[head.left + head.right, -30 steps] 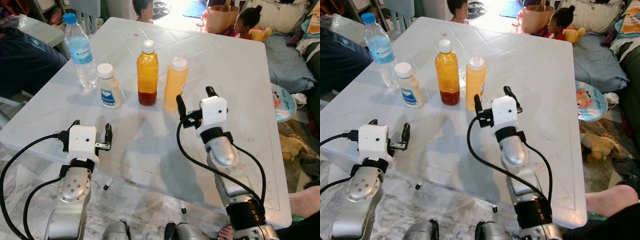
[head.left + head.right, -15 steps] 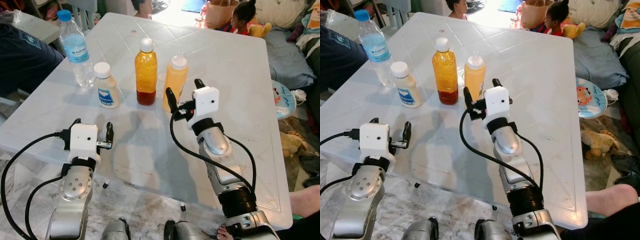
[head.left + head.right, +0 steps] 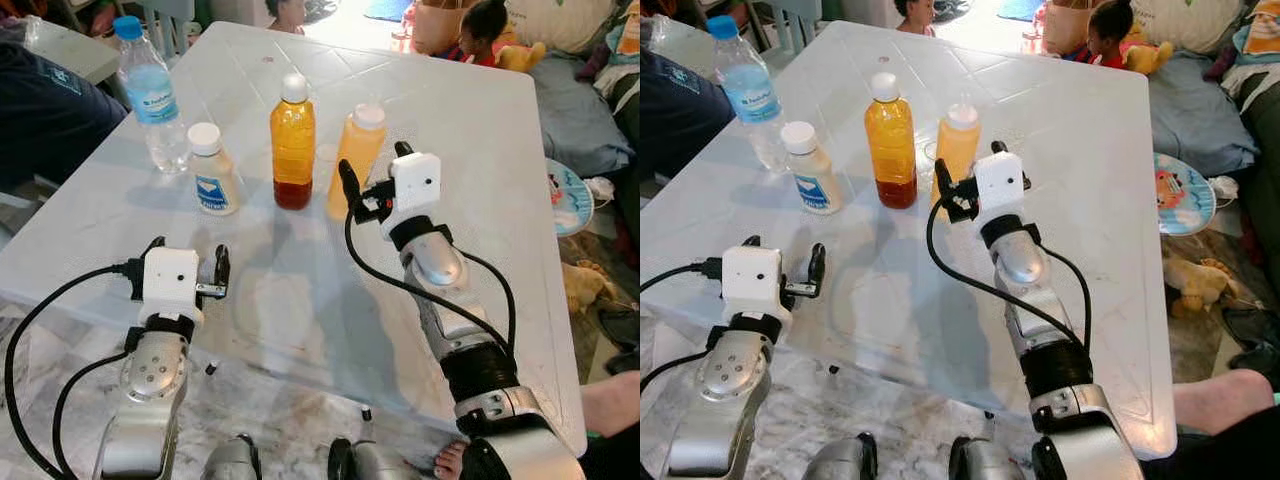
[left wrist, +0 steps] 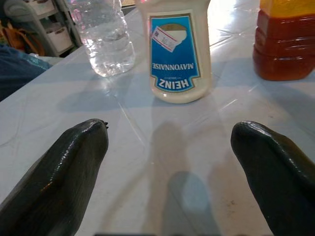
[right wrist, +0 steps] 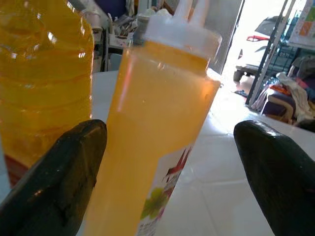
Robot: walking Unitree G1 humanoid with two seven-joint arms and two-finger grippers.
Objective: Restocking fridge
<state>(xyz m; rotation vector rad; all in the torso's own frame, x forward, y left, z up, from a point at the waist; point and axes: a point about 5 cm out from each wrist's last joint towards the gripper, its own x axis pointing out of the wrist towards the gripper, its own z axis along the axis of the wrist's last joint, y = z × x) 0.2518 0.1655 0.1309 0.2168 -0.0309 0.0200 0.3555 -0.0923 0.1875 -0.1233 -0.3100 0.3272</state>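
Mayonnaise bottle (image 4: 179,51) — label "HEINZ MAYONNAISE"

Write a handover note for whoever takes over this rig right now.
Right gripper: open, fingers either side of the pale orange squeeze bottle, not yet closed.
Left gripper: open, holding nothing, low over the table's near edge, facing the mayonnaise bottle.
On the table in a row: water bottle, mayonnaise bottle, amber bottle, squeeze bottle.
Done: nothing picked up.
Left: grasp the squeeze bottle, then move all four to the fridge.

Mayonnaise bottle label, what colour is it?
Blue with white writing on the mayonnaise bottle; left wrist view shows it best.
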